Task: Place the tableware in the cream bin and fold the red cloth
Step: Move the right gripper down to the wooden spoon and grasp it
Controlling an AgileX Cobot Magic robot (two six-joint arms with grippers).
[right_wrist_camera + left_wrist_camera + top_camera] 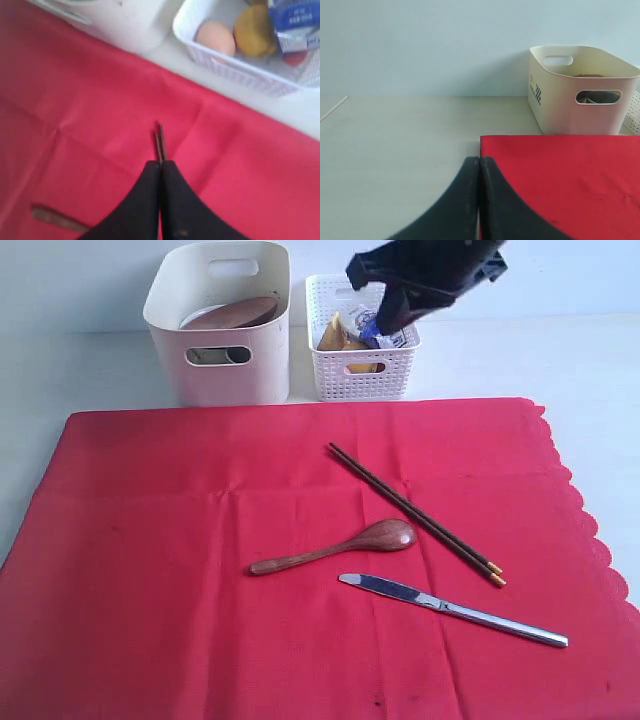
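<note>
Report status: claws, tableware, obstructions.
Left claw, right claw shut, empty. Wooden spoon, chopsticks, table knife on red cloth; wooden plate in cream bin. No obstruction.

Red cloth [130, 590] bare left — spoon [335, 548] centre.

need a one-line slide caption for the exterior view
Wooden spoon, chopsticks and table knife lie on the red cloth; the brown plate sits in the cream bin.

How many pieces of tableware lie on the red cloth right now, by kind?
Spoon: 1
Knife: 1
Chopsticks: 2
Total: 4
</note>
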